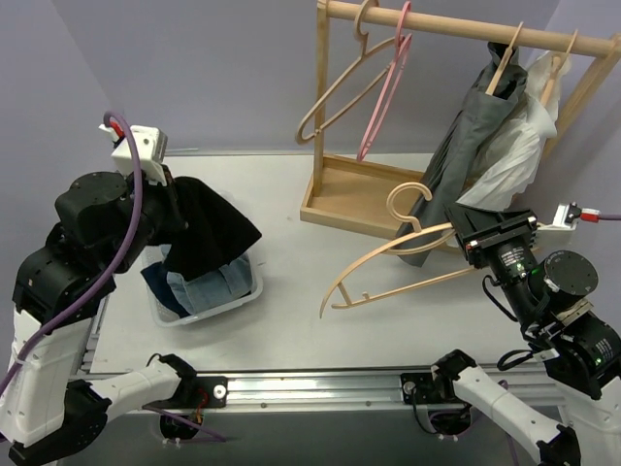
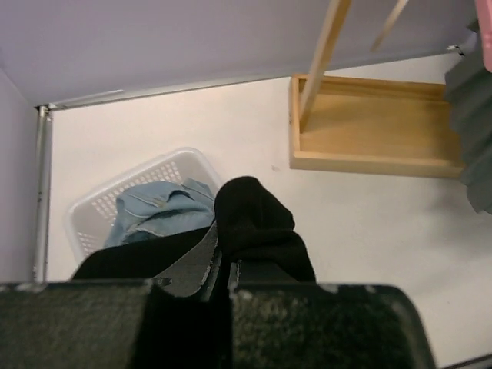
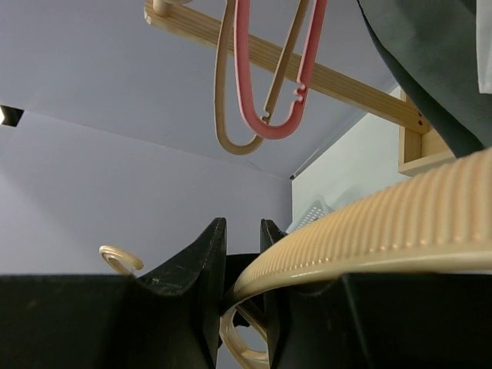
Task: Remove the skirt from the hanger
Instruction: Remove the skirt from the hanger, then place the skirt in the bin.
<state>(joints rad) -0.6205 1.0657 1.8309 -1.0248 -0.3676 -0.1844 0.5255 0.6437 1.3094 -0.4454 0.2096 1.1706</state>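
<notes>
grey garment hangs long-axis down from hanger (image 1: pixel 504 60) on rack (image 1: pixel 456 25), far-right counter (image 1: pixel 291 325) corner, hem lower-left | left hand (image 2: pixel 221 263) clamps black cloth (image 1: pixel 209 228) over basket (image 2: pixel 92 211) | right hand (image 3: pixel 241 227) clamps spare hanger (image 3: pixel 400 223)

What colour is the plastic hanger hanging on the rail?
Pink: the plastic hanger shows best in the right wrist view.

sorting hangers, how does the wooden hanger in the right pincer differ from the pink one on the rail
Colour: the wooden hanger is pale tan, the pink hanger pink. Pose: the wooden hanger is clamped in the right pincer, tilted over the table; the pink hanger hangs upright from the rail. Both are bare.
</notes>
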